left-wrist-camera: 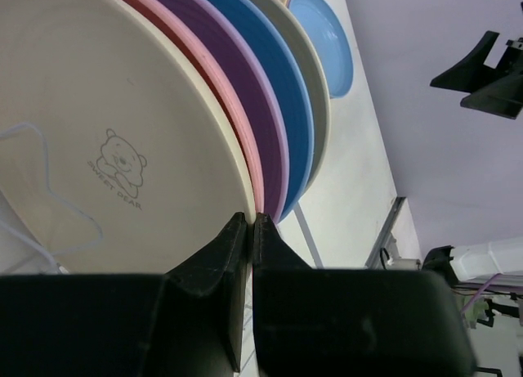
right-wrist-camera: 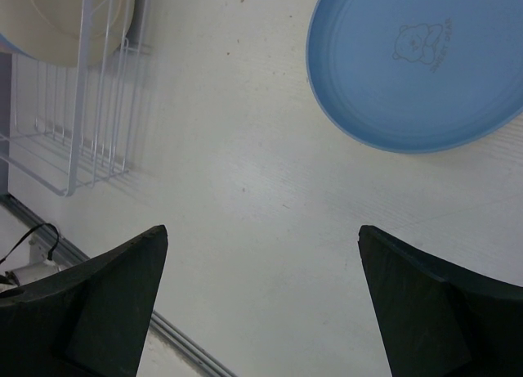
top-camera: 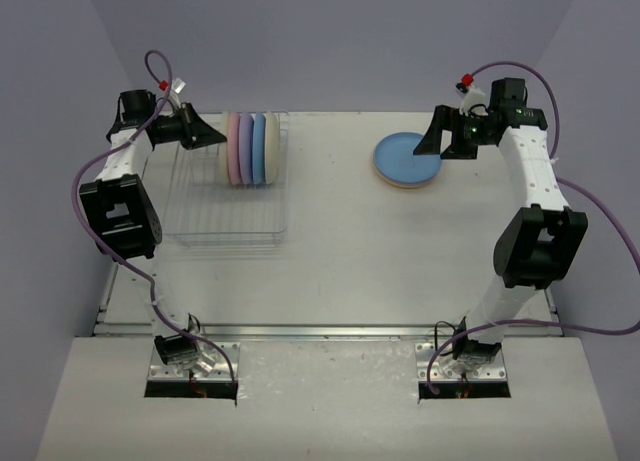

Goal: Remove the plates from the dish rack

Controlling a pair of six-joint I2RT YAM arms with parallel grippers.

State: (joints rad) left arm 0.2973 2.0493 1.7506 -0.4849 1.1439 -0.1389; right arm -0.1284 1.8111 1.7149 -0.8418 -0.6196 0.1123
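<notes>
Overhead: the dish rack [top-camera: 225, 216] at ten o'clock holds upright plates [top-camera: 250, 149]; a blue plate [top-camera: 405, 159] lies at one o'clock. Left wrist: the left gripper [left-wrist-camera: 249, 223], jaws pinched together, meets the rim of the cream plate [left-wrist-camera: 122, 132]. Right wrist: the right gripper [right-wrist-camera: 261, 230] gapes wide, empty.

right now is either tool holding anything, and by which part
The left tool pinches the end cream plate in the dish rack by the edge of its rim. The right tool is open and holds nothing.
</notes>
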